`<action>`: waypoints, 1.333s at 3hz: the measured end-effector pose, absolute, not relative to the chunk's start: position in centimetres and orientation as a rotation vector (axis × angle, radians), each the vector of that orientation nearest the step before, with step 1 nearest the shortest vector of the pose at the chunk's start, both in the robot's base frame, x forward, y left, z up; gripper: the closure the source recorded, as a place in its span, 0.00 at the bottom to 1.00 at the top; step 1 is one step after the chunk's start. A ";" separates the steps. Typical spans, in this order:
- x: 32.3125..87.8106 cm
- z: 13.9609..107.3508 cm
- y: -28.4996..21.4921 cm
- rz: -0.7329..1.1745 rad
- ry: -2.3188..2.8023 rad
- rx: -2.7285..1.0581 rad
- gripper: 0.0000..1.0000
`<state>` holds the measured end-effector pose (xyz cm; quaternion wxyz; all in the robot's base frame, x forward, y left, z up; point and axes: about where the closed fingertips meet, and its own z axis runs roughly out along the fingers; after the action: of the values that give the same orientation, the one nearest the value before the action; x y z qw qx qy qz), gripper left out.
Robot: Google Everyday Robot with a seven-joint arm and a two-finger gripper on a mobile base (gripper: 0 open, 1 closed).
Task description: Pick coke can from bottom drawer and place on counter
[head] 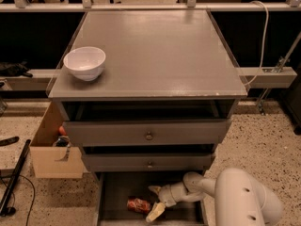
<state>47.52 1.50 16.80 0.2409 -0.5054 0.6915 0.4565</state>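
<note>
The coke can lies on its side on the dark floor of the open bottom drawer, at the foot of the cabinet. My gripper reaches into the drawer from the right on a white arm. Its two pale fingers are spread apart, open, just right of the can, and hold nothing. The grey counter spreads above, with a worn front edge.
A white bowl stands at the counter's front left corner. Two grey drawers with round knobs stick out slightly above the bottom drawer. A cardboard box stands on the floor to the cabinet's left. My white body fills the lower right.
</note>
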 end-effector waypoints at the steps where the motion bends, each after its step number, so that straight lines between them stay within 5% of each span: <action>1: 46.8 15.7 2.2 1.235 1.895 -1.395 0.00; 4: 46.5 15.5 1.8 1.239 1.823 -1.361 0.00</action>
<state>46.54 1.84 15.50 0.2723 -0.5054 0.6772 0.4602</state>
